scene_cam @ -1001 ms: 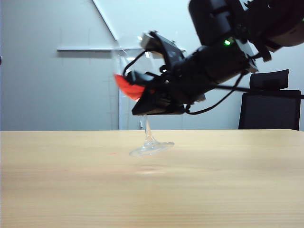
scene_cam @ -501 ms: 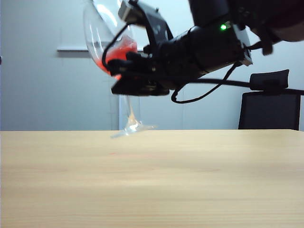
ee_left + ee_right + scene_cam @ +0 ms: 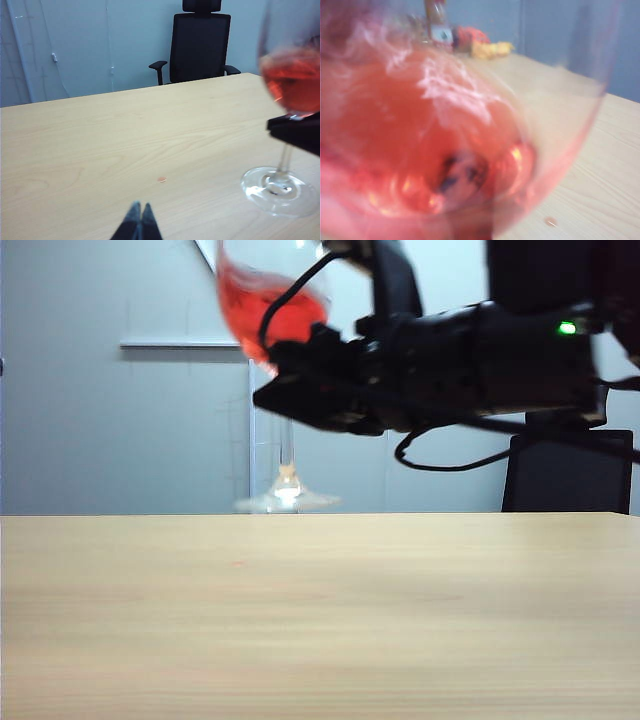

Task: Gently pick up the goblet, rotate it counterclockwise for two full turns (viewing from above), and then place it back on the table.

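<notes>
The goblet [image 3: 265, 305] is a clear wine glass with red liquid in its bowl. It stands nearly upright in the air, its round foot [image 3: 287, 501] a little above the table [image 3: 320, 640]. My right gripper [image 3: 285, 395] reaches in level from the right and is shut on the stem just under the bowl. In the left wrist view the goblet [image 3: 292, 85] is off to one side with a black finger [image 3: 295, 134] against its stem. The bowl [image 3: 420, 140] fills the right wrist view and hides the jaws. My left gripper [image 3: 141, 207] is shut and empty, low over the table [image 3: 100, 140].
A black office chair [image 3: 565, 470] stands behind the table's far edge, also in the left wrist view [image 3: 200, 45]. A small reddish spot [image 3: 161, 179] lies on the wood ahead of the left gripper. Blurred coloured objects [image 3: 480, 42] sit at a far corner.
The goblet has gone from strongly tilted to nearly upright and has risen higher. The right gripper has levelled out and lifted with it. The liquid is still sloshing in the bowl.
</notes>
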`<action>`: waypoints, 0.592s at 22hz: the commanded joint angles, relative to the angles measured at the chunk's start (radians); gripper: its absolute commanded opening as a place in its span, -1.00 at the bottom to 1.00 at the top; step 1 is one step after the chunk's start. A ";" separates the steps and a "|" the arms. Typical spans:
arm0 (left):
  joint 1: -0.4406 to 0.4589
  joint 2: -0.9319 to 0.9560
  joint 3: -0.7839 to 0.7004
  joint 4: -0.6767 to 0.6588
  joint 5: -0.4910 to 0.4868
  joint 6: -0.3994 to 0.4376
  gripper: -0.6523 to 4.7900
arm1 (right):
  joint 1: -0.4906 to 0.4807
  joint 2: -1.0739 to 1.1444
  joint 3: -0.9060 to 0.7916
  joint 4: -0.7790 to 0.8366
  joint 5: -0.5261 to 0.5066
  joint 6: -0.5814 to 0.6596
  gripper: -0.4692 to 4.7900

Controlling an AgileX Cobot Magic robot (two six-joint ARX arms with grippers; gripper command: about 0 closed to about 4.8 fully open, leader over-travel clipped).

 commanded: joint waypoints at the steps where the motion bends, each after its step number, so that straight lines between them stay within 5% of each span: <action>1: 0.000 0.000 0.003 0.013 0.002 0.000 -0.78 | -0.021 -0.014 -0.041 0.175 -0.031 0.113 -0.85; 13: 0.002 -0.001 0.003 0.013 0.002 0.000 -0.78 | -0.131 0.156 0.018 0.202 -0.161 0.149 -0.85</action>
